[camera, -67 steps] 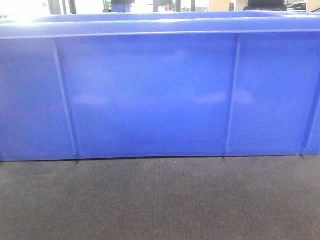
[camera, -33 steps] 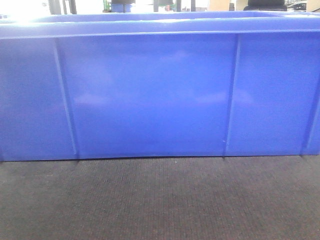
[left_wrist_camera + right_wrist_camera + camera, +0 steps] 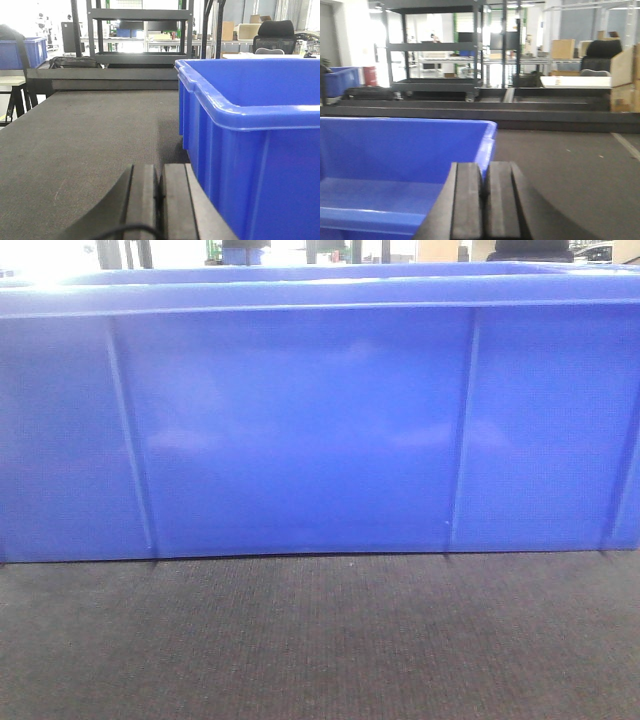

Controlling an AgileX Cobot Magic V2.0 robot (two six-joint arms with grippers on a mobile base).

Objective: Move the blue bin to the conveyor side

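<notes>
Nothing has moved since the earlier frames: your bin (image 3: 300, 430) sits where it was on the belt (image 3: 320, 640), its long ribbed wall filling the front view. From the right wrist you see into it; the part of the inside that shows holds nothing. Your left end effector (image 3: 159, 200) rests low just beside the bin's end wall, jaws pressed together on nothing. Your right end effector (image 3: 483, 200) hangs at the bin's corner rim, jaws likewise closed and empty.
</notes>
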